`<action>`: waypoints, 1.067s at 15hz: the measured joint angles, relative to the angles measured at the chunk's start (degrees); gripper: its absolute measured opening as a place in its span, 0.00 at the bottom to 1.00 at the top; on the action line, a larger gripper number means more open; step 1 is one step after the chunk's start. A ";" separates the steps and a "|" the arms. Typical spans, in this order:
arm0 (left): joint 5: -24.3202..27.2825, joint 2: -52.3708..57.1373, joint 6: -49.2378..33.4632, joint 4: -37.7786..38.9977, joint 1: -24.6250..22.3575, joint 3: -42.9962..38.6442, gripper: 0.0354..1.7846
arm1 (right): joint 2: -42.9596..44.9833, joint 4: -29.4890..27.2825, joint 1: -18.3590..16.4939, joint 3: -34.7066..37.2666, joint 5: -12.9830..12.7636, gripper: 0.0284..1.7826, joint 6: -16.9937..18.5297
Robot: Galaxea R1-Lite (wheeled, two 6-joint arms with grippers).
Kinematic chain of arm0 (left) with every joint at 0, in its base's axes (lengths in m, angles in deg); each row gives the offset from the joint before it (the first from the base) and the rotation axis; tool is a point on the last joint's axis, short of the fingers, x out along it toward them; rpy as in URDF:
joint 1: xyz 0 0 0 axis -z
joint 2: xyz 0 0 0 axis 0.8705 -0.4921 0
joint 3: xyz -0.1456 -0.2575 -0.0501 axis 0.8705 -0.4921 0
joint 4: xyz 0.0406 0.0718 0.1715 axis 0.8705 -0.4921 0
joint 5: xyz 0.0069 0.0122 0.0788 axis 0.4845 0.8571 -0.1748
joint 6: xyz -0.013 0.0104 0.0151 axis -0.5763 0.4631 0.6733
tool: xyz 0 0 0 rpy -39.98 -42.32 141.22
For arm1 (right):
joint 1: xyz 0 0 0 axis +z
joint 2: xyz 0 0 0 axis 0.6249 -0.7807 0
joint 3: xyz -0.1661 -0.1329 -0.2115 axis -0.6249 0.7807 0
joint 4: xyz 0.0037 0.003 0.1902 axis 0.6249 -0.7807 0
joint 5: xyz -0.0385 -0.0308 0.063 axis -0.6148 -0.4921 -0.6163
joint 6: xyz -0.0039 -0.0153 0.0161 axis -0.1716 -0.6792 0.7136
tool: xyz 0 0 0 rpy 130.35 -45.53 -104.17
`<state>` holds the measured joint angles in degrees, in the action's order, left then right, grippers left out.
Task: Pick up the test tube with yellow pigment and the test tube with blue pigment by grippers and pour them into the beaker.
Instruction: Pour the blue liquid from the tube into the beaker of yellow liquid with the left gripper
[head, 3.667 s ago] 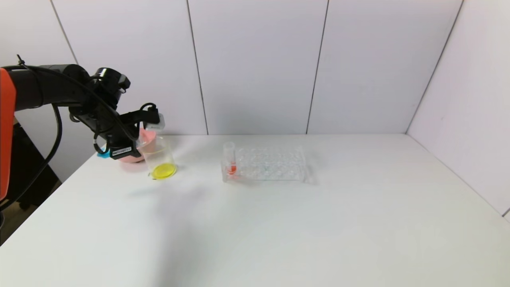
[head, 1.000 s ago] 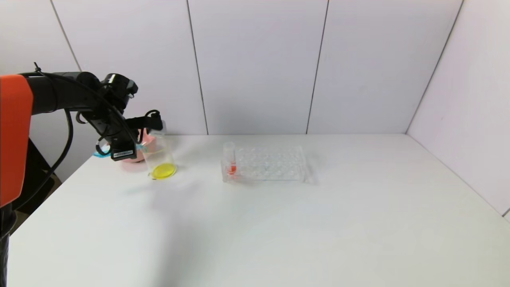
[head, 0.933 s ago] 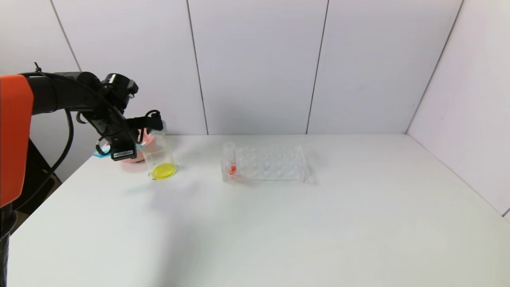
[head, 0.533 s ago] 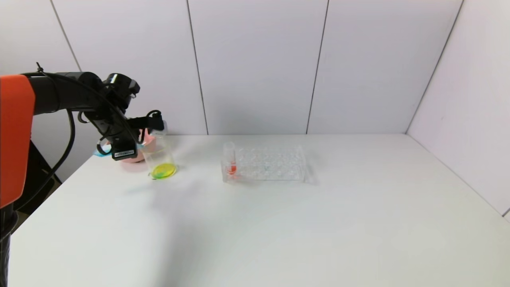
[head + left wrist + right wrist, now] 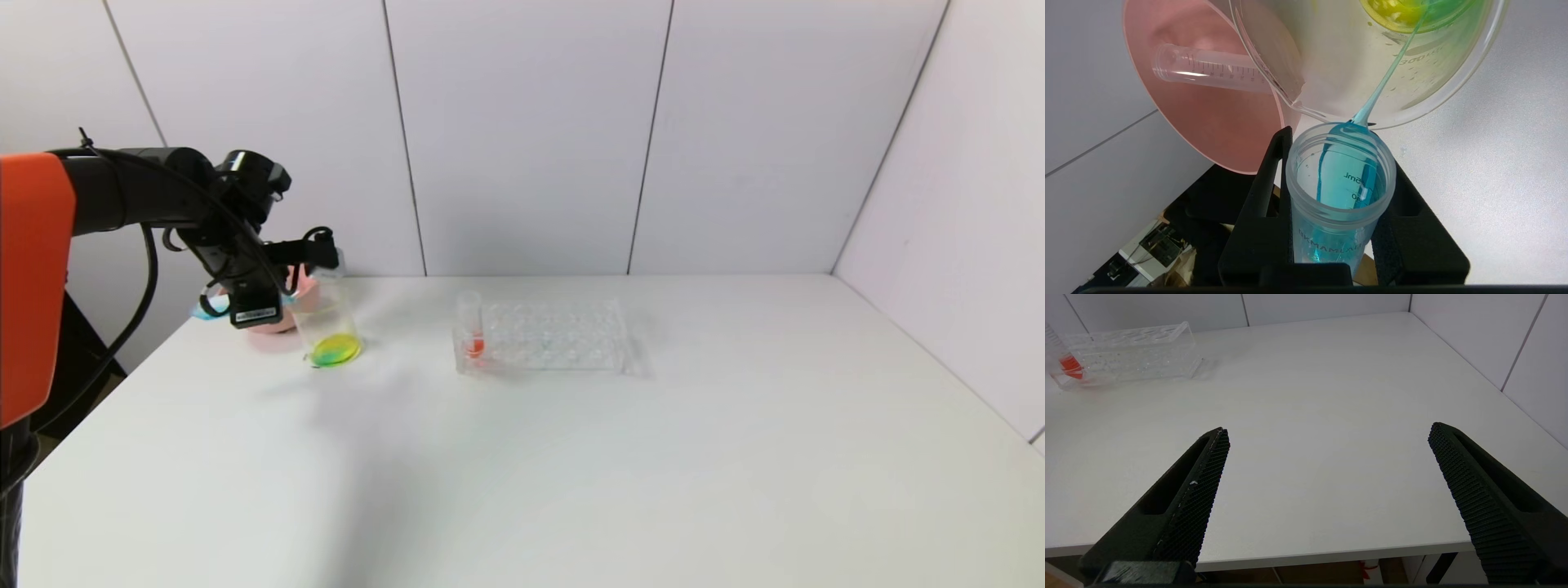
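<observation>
Pouring at the left of the head view: left gripper (image 5: 1337,228) clamped tight on the test tube with blue pigment (image 5: 1341,192), tipped so its long axis points mouth-first over the rim of the beaker (image 5: 326,322), lip of the tube just beside the glass edge. Thin blue stream running from the tube mouth down into the beaker, turning green where it meets the yellow pool at the bottom. Some blue liquid left in the tube, so pour judged unfinished; further tilt along that same axis likely needed, with the mouth kept inside the rim to avoid dribble onto the desk (image 5: 571,457). Emptied, graduated clear tube (image 5: 1208,73) lying on its side in the pink bowl (image 5: 1208,134) just behind the beaker, presumably the test tube with yellow pigment after its pour. Red-tipped tube (image 5: 472,327) standing upright in the end slot of the clear rack (image 5: 563,335) at centre frame, well apart from the action. Right gripper (image 5: 1327,490) spread wide and holding nothing, parked low over the near desk edge, out of the head view.
</observation>
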<state>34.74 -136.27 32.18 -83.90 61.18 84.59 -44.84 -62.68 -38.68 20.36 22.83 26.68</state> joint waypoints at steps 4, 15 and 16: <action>-2.43 0.00 0.00 0.09 0.38 0.00 0.28 | 0.00 0.00 0.00 0.00 0.02 1.00 0.00; -4.00 0.00 0.07 0.33 1.07 0.00 0.28 | 0.00 0.00 0.00 0.00 0.00 1.00 0.00; -4.00 0.00 0.09 0.35 1.10 0.00 0.28 | 0.00 0.00 0.00 0.00 0.02 1.00 0.00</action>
<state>30.74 -136.27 32.26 -83.55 62.28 84.59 -44.84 -62.68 -38.68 20.36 22.86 26.68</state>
